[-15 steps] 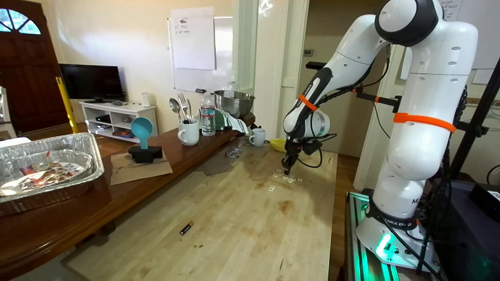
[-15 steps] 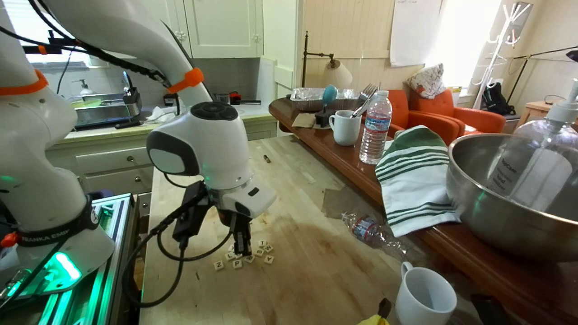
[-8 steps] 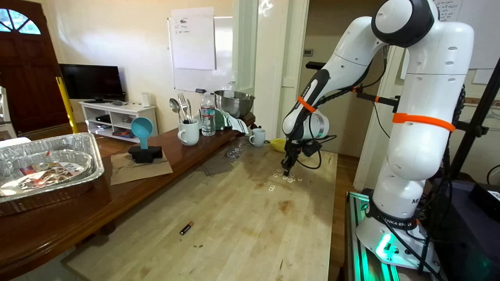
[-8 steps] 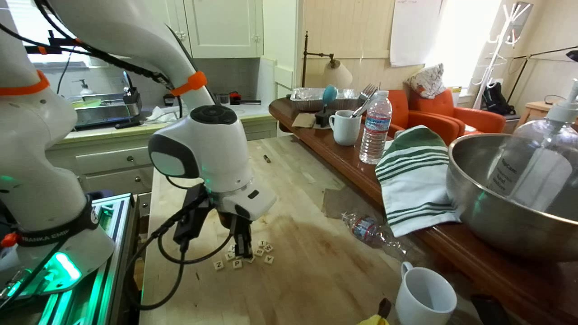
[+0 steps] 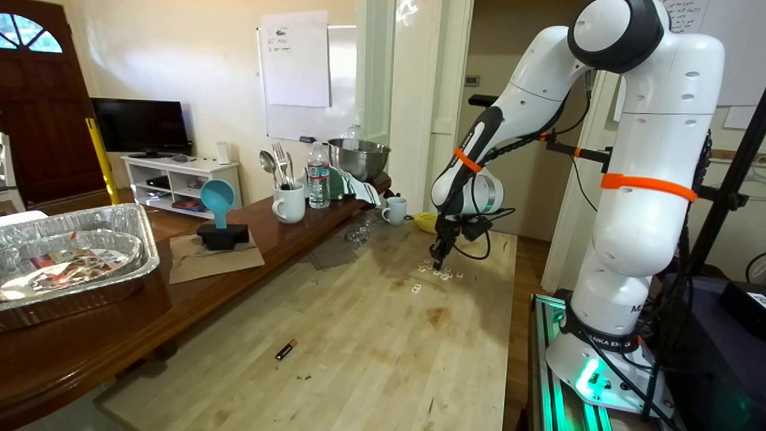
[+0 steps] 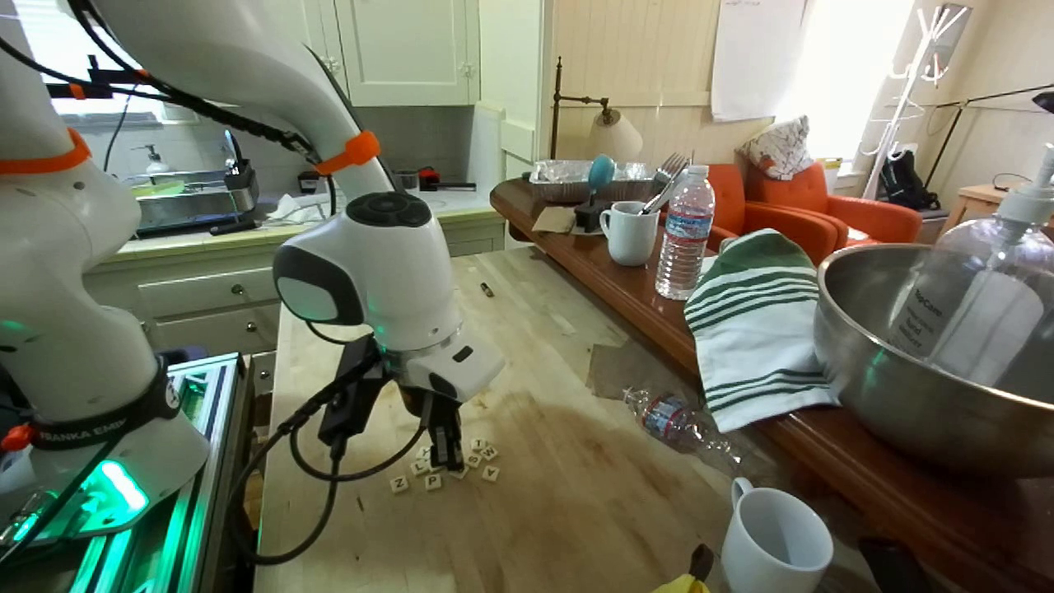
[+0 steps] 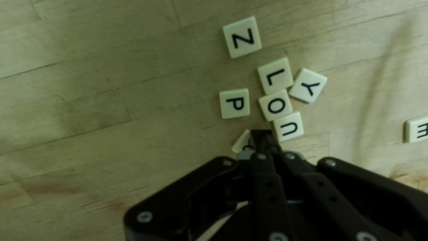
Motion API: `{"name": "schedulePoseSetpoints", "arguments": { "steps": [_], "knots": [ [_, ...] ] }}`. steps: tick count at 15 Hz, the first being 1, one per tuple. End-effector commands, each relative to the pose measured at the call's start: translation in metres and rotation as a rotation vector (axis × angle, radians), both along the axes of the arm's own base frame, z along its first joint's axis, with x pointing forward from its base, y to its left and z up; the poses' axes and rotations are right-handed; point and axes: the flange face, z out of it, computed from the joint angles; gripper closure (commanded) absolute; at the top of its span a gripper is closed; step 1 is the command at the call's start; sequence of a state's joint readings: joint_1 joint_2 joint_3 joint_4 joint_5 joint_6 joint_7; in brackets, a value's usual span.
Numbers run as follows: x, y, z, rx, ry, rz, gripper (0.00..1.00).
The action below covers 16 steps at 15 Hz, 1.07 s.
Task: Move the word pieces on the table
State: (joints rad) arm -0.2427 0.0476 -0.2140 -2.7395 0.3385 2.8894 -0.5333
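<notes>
The word pieces are small pale square letter tiles on the light wood table [image 5: 383,359]. In the wrist view the Z tile [image 7: 242,36], L tile [image 7: 275,76], O tile [image 7: 272,110], U tile [image 7: 288,126], P tile [image 7: 234,103] and Y tile [image 7: 307,85] lie flat, with an E tile [image 7: 417,130] apart at the right edge. My gripper [image 7: 262,132] is shut, fingers together, with no tile seen between them. It points down among the tiles and partly covers one tile [image 7: 240,143]. Its tips [image 6: 447,466] are at or just above the table; contact is unclear.
A battery [image 5: 286,349] lies on the table. A crumpled bottle [image 6: 671,418], white mug [image 6: 778,539] and yellow item [image 5: 426,222] are at the far end. A raised dark wood counter [image 5: 197,299] runs alongside, bearing a metal bowl [image 6: 856,395], towel [image 6: 753,329] and water bottle [image 6: 685,235].
My gripper has lowered slightly and shifted a little, towards the counter side. The tiles show no clear movement.
</notes>
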Motion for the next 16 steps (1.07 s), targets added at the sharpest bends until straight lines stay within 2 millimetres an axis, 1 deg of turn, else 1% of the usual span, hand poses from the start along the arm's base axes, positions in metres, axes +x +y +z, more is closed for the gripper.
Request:
{"name": "schedulePoseSetpoints", "arguments": {
  "steps": [1,5,10,16],
  "knots": [
    [0.003,0.000,-0.014,0.007,0.020,0.005,1.00],
    [0.008,0.010,-0.021,0.007,0.029,0.044,1.00],
    [0.018,0.026,-0.023,0.011,0.036,0.112,1.00],
    [0.017,0.039,-0.029,0.009,0.063,0.211,1.00]
  ]
}}
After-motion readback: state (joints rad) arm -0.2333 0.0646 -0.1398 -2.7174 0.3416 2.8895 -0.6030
